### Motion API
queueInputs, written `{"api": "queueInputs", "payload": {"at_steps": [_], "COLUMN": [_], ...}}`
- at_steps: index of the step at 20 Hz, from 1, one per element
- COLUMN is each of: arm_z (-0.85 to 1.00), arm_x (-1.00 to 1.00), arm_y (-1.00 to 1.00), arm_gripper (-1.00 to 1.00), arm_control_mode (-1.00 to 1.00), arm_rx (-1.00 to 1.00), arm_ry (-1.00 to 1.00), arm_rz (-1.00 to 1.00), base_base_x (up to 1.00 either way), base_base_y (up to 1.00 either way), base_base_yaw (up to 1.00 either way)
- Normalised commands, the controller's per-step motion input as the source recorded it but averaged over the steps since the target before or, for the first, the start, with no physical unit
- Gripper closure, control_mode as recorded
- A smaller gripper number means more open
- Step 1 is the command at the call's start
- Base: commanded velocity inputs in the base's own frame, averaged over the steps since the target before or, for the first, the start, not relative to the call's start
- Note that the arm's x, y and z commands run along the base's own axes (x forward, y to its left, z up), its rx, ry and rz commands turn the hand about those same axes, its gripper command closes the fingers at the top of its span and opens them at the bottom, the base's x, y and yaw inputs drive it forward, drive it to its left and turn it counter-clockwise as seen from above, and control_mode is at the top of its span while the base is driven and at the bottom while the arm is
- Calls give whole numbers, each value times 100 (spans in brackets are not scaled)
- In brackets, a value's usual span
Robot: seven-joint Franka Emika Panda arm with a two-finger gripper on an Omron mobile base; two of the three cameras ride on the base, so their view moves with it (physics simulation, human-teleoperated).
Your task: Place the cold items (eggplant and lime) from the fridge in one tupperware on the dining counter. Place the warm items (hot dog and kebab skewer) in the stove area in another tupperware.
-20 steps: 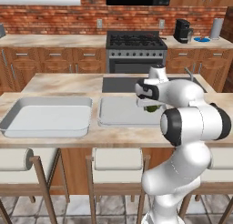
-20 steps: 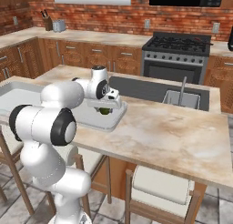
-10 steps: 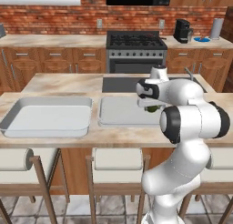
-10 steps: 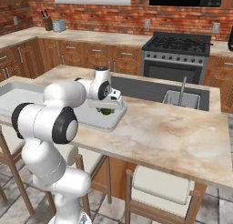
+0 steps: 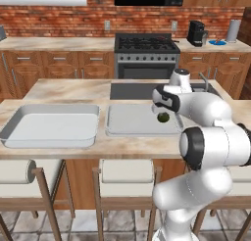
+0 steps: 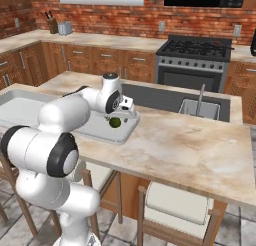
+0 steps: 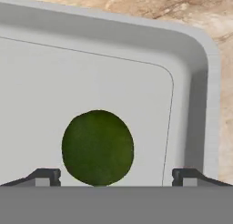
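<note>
The gripper (image 7: 116,175) is seen spread wide and released, its two finger tips (image 7: 45,176) standing well apart on either side of one lime (image 7: 97,147), neither touching it. The lime lies inside the tupperware (image 5: 132,130) nearest the sink (image 6: 200,109), close to that container's sink-side corner. Two tupperwares are counted on the dining counter (image 6: 195,145); the second tupperware (image 5: 49,130) sits beside the first, farther from the sink. One stove (image 5: 145,44) is seen beyond the sink.

Lime (image 7: 97,148) on tupperware (image 7: 200,82) floor between spread pincer (image 7: 116,176) tips.
</note>
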Motion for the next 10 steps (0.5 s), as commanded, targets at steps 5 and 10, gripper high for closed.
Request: {"api": "queueInputs", "payload": {"at_steps": [5,10], "arm_z": [57,62], "arm_x": [-31,-51], "arm_y": [13,29], "arm_gripper": [-100,-100], "arm_control_mode": [-100,-100], "arm_rx": [0,0], "arm_ry": [-25,-22], "arm_rz": [2,4], "base_base_x": [0,0], "base_base_y": [0,0], "base_base_yaw": [0,0]}}
